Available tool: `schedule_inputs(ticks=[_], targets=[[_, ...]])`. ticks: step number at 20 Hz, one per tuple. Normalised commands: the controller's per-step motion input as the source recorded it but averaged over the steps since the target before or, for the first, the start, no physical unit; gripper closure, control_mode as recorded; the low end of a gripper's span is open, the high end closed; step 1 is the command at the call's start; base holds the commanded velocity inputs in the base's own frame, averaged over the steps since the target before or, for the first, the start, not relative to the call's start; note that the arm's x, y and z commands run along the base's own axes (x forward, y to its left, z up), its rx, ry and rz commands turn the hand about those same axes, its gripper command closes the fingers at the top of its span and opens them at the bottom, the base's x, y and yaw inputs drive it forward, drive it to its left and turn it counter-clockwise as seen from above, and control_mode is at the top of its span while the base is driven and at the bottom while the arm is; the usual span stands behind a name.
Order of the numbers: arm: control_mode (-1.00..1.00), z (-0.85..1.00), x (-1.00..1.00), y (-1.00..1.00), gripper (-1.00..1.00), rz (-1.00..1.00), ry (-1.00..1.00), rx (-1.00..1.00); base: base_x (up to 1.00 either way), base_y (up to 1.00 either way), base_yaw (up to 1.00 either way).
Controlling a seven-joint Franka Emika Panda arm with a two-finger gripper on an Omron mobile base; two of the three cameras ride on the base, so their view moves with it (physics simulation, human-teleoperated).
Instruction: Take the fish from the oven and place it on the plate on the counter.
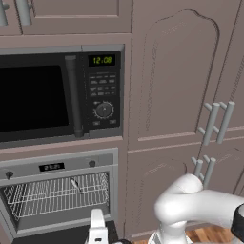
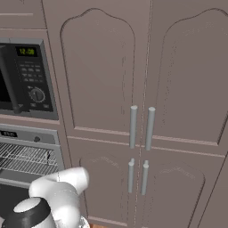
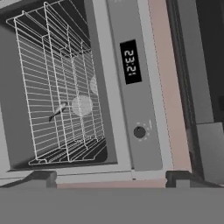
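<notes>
- The white arm (image 1: 200, 205) bends low in front of the oven (image 1: 57, 190), near the bottom of both base views.
- The gripper (image 3: 111, 177) points into the oven mouth. Its two dark finger tips (image 3: 41, 177) stand far apart and hold nothing.
- The oven door hangs open, and its dark inside face lies just below the opening.
- Inside the oven sit white wire racks (image 1: 57, 195).
- The fish (image 1: 75, 185), small and thin, lies on a rack, toward the middle of it. In the hand view the fish (image 3: 57, 111) looks like a thin dark sliver on the wires.
- Above the opening runs the grey control panel (image 1: 57, 167) with a small display (image 3: 130, 61) and a knob (image 3: 139, 131).
- Higher up sits a black microwave (image 1: 57, 97) with a green clock (image 1: 102, 60) and a dial (image 1: 104, 110).
- To the right stand tall brown cupboard doors (image 2: 142, 80) with silver bar handles (image 2: 141, 127).
</notes>
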Motion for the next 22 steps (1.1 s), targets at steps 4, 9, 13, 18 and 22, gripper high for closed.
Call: schedule_inputs(ticks=[4,9,13,18,22], targets=[[-1.0,-0.08,0.16,0.0,-1.0,-0.04,-0.09,-0.01,0.0,0.0,0.0],[-1.0,-0.06,0.33,0.0,-1.0,-0.03,-0.08,-0.02,0.0,0.0,0.0],[-1.0,-0.05,0.35,0.08,-1.0,-0.01,-0.09,-0.02,0.0,0.0,0.0],[-1.0,-0.05,0.26,0.12,-1.0,0.0,-0.08,-0.01,0.0,0.0,0.0],[-1.0,-0.09,0.2,0.11,-1.0,0.0,-0.07,-0.01,0.0,0.0,0.0]])
